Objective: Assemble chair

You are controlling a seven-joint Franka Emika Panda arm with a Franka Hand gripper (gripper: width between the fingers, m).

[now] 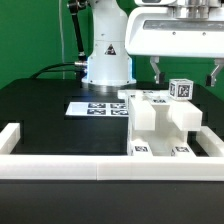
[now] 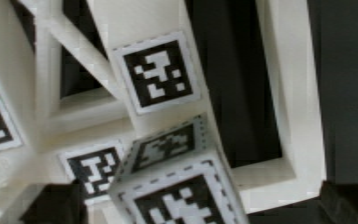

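Fingers (image 1: pixel 155 69) of the gripper (image 1: pixel 185 77) stand spread wide, holding nothing; the chair (image 1: pixel 160 122) sits just beneath, its tagged top block (image 1: pixel 180 89) under the gap.

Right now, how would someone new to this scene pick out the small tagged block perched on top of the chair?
Find the white chair on the black table, toward the exterior view's right. The small block sits on its top, below the gap between the open fingers. Unlike everything beneath it, it is cube-shaped and the highest part, one tag facing the camera.
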